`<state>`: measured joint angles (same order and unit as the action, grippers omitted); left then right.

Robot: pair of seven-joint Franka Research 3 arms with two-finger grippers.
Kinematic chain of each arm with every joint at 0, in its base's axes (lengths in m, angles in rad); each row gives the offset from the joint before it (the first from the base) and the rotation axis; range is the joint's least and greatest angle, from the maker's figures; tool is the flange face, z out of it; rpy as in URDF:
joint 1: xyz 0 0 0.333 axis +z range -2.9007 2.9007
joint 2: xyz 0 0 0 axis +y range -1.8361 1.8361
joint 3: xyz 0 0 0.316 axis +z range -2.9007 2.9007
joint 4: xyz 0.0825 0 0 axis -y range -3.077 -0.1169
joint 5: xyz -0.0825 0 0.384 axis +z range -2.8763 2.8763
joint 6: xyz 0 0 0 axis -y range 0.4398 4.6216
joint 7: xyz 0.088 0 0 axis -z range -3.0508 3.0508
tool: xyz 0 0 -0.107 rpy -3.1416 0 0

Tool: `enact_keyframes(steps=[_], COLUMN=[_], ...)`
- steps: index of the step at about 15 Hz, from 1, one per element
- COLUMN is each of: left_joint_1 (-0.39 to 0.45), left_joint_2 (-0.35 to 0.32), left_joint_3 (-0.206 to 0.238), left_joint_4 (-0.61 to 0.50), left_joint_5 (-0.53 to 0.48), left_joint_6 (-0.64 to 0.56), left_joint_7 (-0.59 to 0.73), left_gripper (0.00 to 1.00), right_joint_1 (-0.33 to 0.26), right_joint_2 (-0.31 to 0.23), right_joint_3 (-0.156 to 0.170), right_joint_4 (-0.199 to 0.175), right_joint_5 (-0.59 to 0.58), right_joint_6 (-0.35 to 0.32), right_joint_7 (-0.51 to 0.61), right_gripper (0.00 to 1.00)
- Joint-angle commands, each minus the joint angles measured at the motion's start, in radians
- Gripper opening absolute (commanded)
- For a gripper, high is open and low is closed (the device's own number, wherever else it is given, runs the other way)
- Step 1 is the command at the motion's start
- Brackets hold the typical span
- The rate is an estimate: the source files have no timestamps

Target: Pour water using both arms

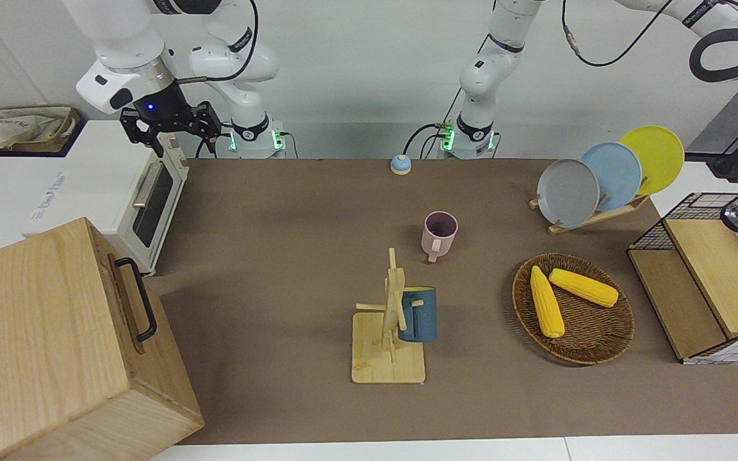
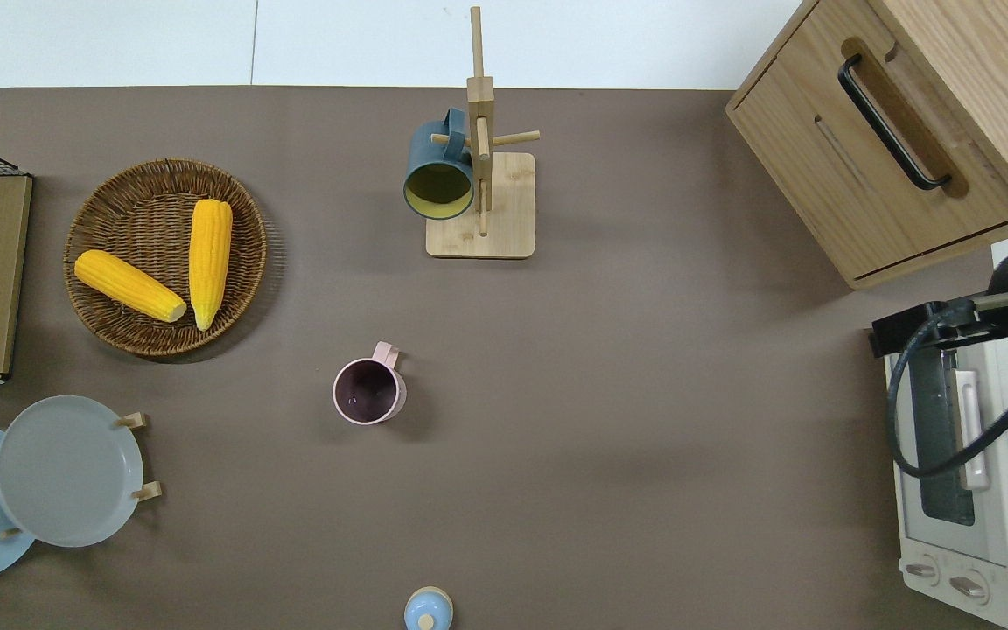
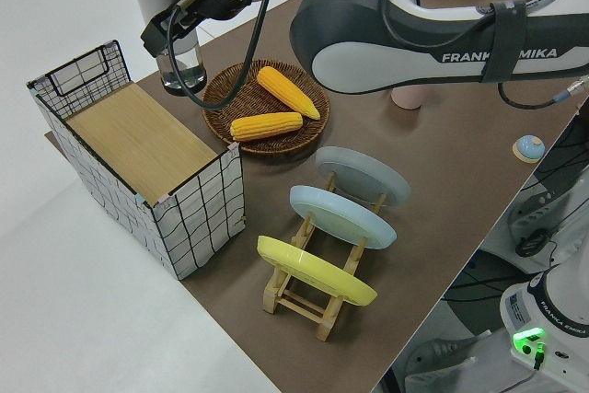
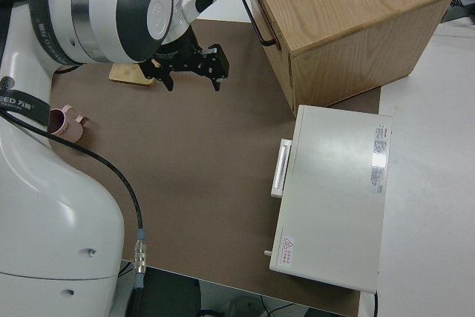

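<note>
Two big white jointed arms with black cables, each ending in a black two-finger gripper.

Left gripper [image 3: 171, 36] at the left arm's end of the table, just beside the wire basket [image 3: 198, 195]; fingers closed around the middle of a tall white cylinder with a clear lower end, held upright.

Right gripper [image 4: 193, 73] at the right arm's end, over the toaster oven's [image 2: 1007, 490] farther end; pointing downward, fingers apart, holding nothing, small blue light on.

Both arms [image 1: 491, 70] are white, grey-banded, FRANKA-marked, with black cables
</note>
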<state>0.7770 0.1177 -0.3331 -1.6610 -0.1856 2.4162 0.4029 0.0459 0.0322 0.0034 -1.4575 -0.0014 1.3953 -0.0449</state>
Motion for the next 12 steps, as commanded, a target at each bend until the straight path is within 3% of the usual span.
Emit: enact_keyframes(steps=[1, 4, 9, 12], left_joint_1=[0.01, 0.013, 0.016, 0.022], left_joint_2=[0.046, 0.114, 0.155, 0.178], left_joint_3=[0.017, 0.016, 0.019, 0.019], left_joint_4=[0.052, 0.049, 0.027, 0.024], left_joint_5=[-0.113, -0.158, -0.371, -0.388], left_joint_6=[0.021, 0.153, 0.216, 0.227], left_joint_7=[0.149, 0.206, 0.45, 0.493], left_gripper=[0.0, 0.0, 0.0, 0.0], right_joint_1=[-0.008, -0.008, -0.008, -0.008], right_joint_2=[-0.014, -0.014, -0.014, -0.014], right_joint_3=[0.006, 0.006, 0.006, 0.006], right_joint_4=[-0.014, -0.014, -0.014, -0.014], right_joint_5=[-0.003, -0.003, -0.003, -0.003], right_joint_6=[0.002, 0.002, 0.002, 0.002], right_joint_7=[-0.023, -0.021, -0.021, -0.023], right_gripper=[0.994, 0.994, 0.994, 0.994])
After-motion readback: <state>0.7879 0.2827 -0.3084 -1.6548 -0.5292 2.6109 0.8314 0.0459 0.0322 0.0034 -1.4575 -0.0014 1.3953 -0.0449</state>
